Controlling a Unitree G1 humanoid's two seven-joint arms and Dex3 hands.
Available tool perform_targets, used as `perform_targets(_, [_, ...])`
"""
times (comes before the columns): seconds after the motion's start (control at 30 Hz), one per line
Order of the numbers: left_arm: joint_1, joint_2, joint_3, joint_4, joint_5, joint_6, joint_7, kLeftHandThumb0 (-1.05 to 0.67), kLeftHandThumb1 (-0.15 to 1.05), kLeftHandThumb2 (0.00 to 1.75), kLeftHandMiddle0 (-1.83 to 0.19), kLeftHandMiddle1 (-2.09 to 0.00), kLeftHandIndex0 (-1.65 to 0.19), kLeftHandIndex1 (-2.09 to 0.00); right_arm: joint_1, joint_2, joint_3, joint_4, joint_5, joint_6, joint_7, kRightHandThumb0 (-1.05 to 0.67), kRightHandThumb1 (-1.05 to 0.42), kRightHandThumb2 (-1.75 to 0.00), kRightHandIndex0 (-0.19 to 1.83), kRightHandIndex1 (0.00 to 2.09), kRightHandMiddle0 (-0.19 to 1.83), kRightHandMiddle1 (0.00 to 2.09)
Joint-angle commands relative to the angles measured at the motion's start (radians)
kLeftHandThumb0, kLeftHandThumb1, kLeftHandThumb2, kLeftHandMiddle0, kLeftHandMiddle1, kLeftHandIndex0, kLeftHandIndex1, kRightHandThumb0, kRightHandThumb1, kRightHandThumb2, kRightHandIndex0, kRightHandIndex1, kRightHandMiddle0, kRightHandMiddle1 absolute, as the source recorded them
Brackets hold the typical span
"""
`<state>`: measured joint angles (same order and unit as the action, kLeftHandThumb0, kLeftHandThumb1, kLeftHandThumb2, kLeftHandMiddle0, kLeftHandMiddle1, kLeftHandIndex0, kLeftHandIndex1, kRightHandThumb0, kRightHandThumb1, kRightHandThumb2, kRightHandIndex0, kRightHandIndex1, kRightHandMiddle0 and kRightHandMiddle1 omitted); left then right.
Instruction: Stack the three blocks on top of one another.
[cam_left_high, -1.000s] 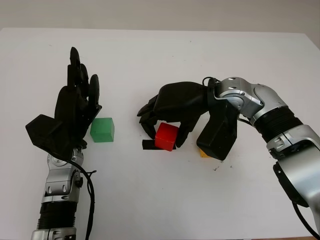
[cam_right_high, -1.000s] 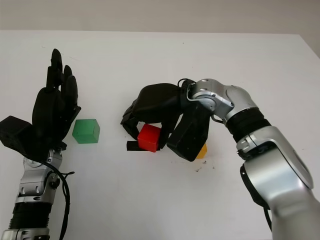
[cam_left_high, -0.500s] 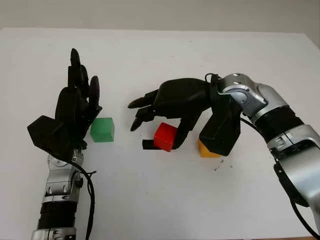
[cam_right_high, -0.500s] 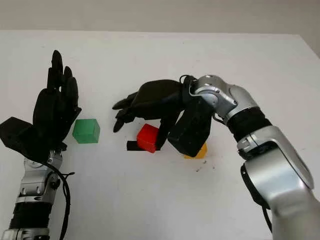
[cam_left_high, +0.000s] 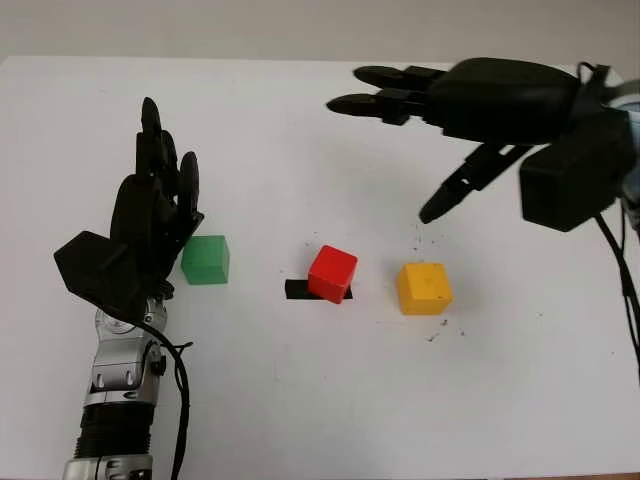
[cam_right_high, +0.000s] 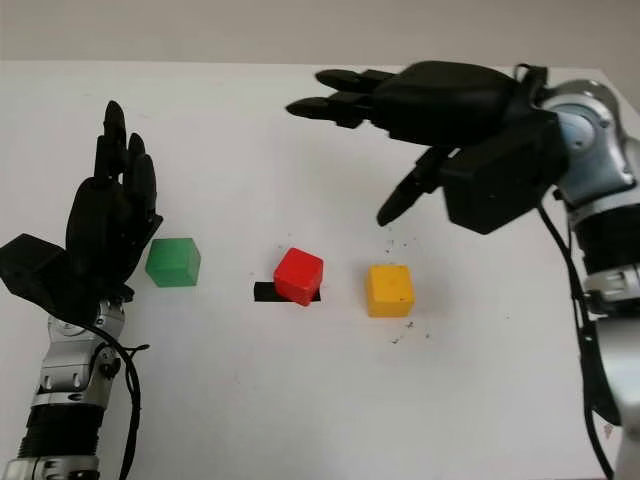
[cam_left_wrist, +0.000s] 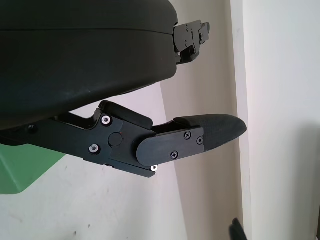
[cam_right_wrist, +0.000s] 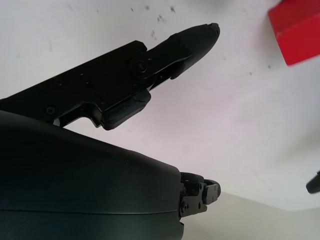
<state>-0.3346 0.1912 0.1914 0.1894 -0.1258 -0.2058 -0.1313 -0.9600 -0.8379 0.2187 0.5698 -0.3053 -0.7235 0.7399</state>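
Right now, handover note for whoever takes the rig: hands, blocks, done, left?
Left hand: open, raised just left of the green block.
Right hand: open, holding nothing, up above the table behind the yellow block.
Blocks: green, red block and yellow sit apart in a row on the white table; red sits on a black strip.
Done: nothing stacked.
Left: stack all three.

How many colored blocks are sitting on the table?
3, in a row, none stacked: the green block beside the left hand, the red block in the middle on a black strip, the yellow block rightmost.
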Motion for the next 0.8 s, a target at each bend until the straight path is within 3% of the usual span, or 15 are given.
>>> perform_targets(0.0, [-0.008, -0.001, -0.001, 0.001, -0.004, -0.005, 0.001, -0.69, 1.05, 0.60, 0.19, 0.00, 0.19, 0.00, 0.062, -0.054, -0.033, -0.068, 0.002, 0.026, 0.000, -0.77, -0.91, -0.07, -0.04, 0.07, 0.07, 0.10])
perform_targets(0.27, [-0.003, -0.004, -0.006, -0.039, -0.005, 0.021, 0.013, -0.69, 1.05, 0.61, 0.19, 0.00, 0.19, 0.00, 0.319, -0.126, -0.141, -0.273, -0.017, 0.149, -0.074, -0.80, -0.98, -0.07, -0.04, 0.05, 0.11, 0.08])
perform_targets(0.53, [0.012, -0.004, -0.001, -0.069, -0.020, 0.036, 0.004, -0.68, 1.05, 0.59, 0.19, 0.00, 0.19, 0.00, 0.515, -0.111, -0.187, -0.416, -0.032, 0.182, -0.155, -0.83, -1.04, -0.07, -0.08, 0.04, 0.10, 0.06])
perform_targets(0.77, [0.021, 0.001, 0.008, -0.078, -0.029, 0.047, 0.003, -0.69, 1.05, 0.56, 0.19, 0.00, 0.19, 0.00, 0.635, -0.085, -0.212, -0.562, -0.022, 0.303, -0.171, -0.85, -1.03, -0.07, -0.12, 0.04, 0.09, 0.05])
